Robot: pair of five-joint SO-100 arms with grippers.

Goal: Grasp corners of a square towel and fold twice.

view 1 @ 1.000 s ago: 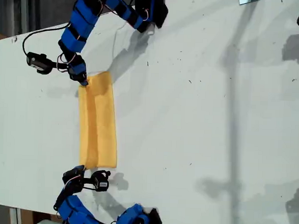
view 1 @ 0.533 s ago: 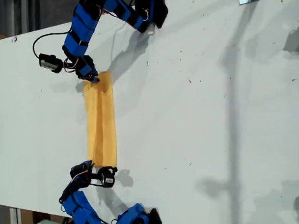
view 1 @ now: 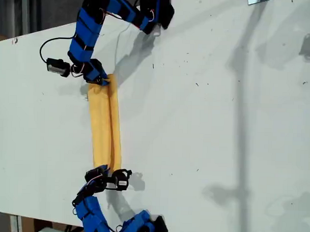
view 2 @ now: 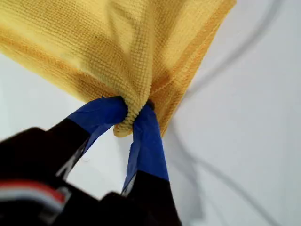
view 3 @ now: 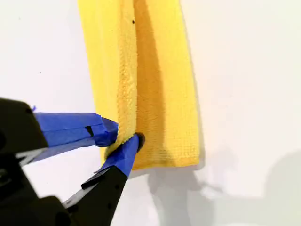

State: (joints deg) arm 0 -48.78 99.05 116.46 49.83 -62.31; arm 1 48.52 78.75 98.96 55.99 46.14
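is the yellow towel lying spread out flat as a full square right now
No, the towel lies as a narrow folded strip between the two arms in the exterior view.

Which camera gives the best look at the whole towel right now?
The exterior view: it shows the towel end to end, folded into a narrow strip between both arms. The first wrist view shows only a bunched corner in my first pincer; the second shows one end pinched by my second pincer.

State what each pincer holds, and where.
Both pinch the yellow-orange soft cloth: my first pincer and my second pincer each grip a bunched end.
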